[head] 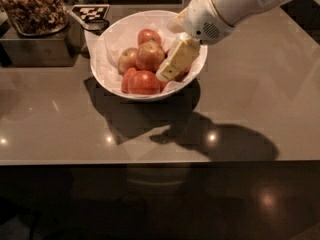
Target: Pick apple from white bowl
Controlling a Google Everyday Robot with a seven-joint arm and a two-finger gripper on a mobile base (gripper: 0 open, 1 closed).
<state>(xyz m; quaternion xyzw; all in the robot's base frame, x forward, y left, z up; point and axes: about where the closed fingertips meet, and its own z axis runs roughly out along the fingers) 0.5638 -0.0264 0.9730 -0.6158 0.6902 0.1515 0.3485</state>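
Observation:
The white bowl (107,51) sits on the dark counter, left of centre at the back. It holds several red and yellowish apples (150,55). My gripper (170,70) reaches in from the upper right on a white arm. Its pale yellow finger (177,59) points down-left over the bowl's right side, just above the apples and covering one of them. The rest of the gripper is hidden behind the wrist housing.
A dark square container of brown nuts (33,14) stands at the back left. A black-and-white marker tag (90,12) lies behind the bowl. The counter's front edge (160,162) runs across the lower middle.

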